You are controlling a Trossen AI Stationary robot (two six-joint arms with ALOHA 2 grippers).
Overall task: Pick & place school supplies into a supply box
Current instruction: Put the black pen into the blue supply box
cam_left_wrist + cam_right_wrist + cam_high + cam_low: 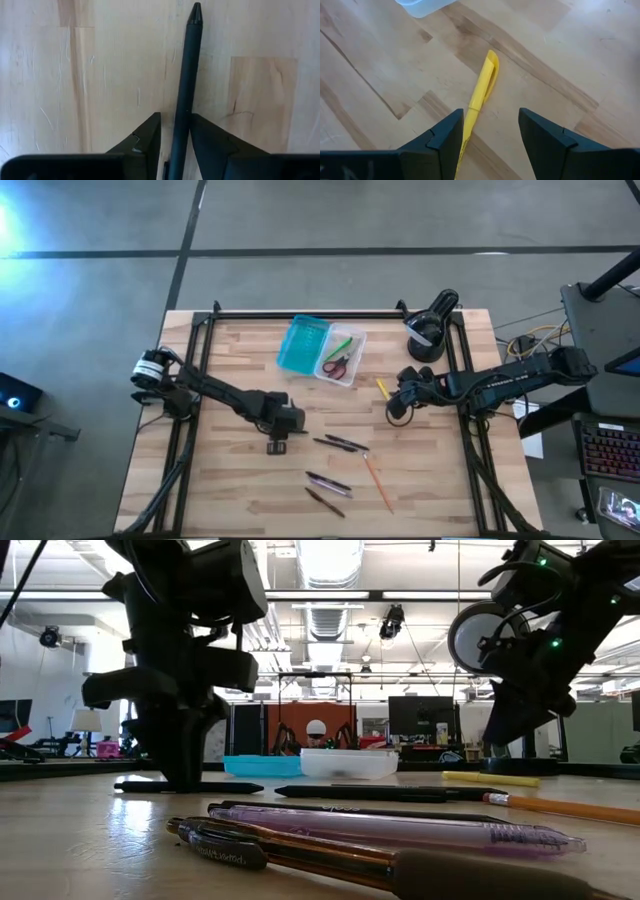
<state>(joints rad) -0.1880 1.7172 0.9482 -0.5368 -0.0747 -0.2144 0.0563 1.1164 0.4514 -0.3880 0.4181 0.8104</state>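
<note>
A thin dark pen point(186, 75) lies flat on the wooden table point(230, 490). My left gripper point(175, 117) has come down over it from above, one finger on each side of its barrel, the gap narrow. In the high view this gripper point(277, 442) is left of centre. My right gripper point(490, 117) hangs open above a yellow marker point(482, 90), which lies on the table to the right of the supply box point(320, 350). The box lies open. Its clear half holds red-handled scissors point(336, 364) and a green marker point(341, 346). My left gripper points down with its fingers on either side of the pen's barrel point(181, 125). One finger point(200, 130) looks to lie against the pen's side, while a sliver of wood shows between the pen and the other finger point(150, 130). The pen rests flat on the table.
More dark pens point(340, 443) point(328, 482) point(325, 500) and an orange pencil point(377, 480) lie on the near half of the table. A black round device point(432, 325) stands at the far right corner. A dark rail frame point(300, 313) edges the table.
</note>
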